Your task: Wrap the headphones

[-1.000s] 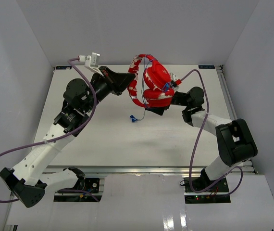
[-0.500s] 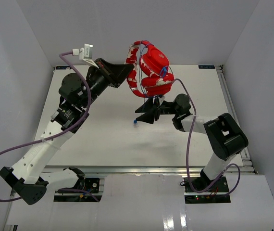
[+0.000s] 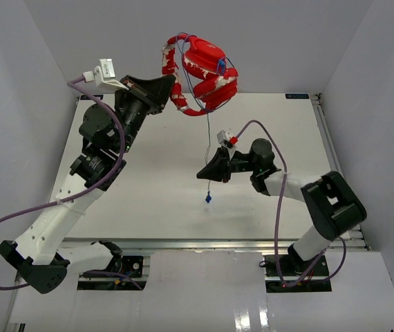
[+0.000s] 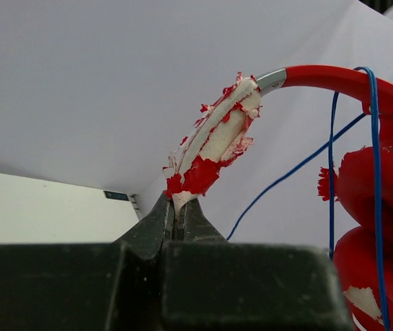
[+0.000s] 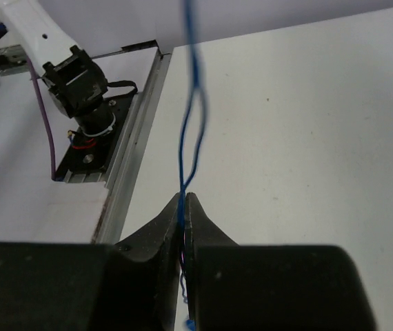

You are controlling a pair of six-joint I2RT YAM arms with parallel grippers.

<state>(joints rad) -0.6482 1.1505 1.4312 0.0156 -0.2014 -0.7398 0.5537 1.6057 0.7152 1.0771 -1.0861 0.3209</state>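
The left gripper (image 4: 178, 212) is clamped on the peeling middle of the headband (image 4: 214, 141), holding the headphones (image 3: 204, 55) in the air above the far part of the table (image 3: 148, 187) (ear cups hang right of the fingers). The cable (image 3: 208, 142) drops from the cups to the right gripper (image 5: 184, 207), pinched shut on it low over the table. The blue plug (image 3: 208, 199) dangles just below that gripper, clear of the surface.
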